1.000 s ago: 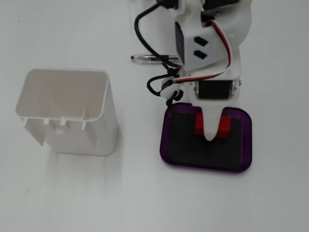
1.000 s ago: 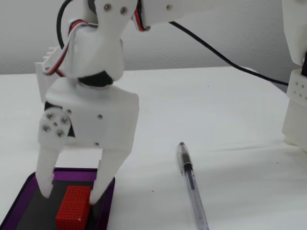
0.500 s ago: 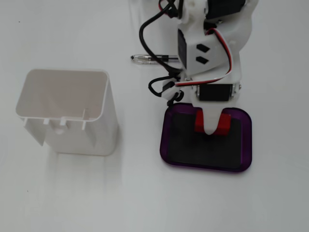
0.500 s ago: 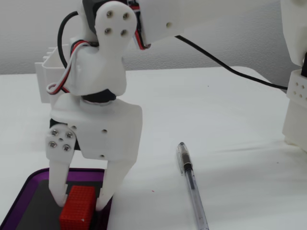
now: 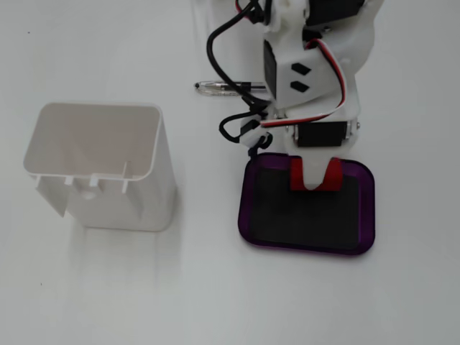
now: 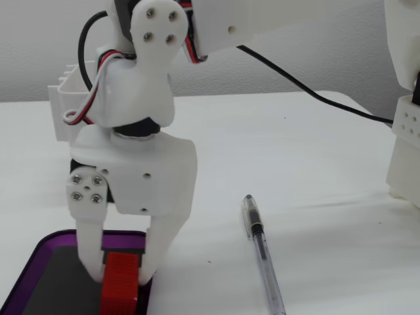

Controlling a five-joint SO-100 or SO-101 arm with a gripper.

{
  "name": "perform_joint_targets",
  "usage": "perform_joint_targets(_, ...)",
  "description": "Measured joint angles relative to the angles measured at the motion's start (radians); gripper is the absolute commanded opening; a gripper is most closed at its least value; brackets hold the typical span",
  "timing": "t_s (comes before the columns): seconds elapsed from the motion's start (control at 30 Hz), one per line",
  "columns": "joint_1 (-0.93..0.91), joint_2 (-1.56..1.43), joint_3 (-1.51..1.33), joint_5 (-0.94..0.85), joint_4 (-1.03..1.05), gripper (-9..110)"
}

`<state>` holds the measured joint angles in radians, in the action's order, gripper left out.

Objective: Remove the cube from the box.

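Now hand down inside purple box, fingers either side of red cube, apparently clamped on it. Cube sits on black floor at box's far edge in a fixed view. Pen lies on bench nearby; white container well apart.

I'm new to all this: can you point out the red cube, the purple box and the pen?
cube (image 6: 120, 282): a fixed view, its ribbed top.
box (image 5: 365, 215): a fixed view, its right rim.
pen (image 6: 261, 252): a fixed view, its clear barrel.
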<state>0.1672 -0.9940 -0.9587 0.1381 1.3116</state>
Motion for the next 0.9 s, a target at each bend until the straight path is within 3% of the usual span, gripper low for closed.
perform_joint_targets(0.23, -0.002, -0.034, 0.222, -0.081, 0.262, -1)
perform_joint_targets(0.47, 0.002, -0.238, 0.337, -0.123, 0.364, -1)
perform_joint_targets(0.73, -0.003, -0.673, -0.026, -0.242, 0.368, -1)
perform_joint_targets(0.9, -0.003, -0.893, -0.407, -0.316, 0.249, -1)
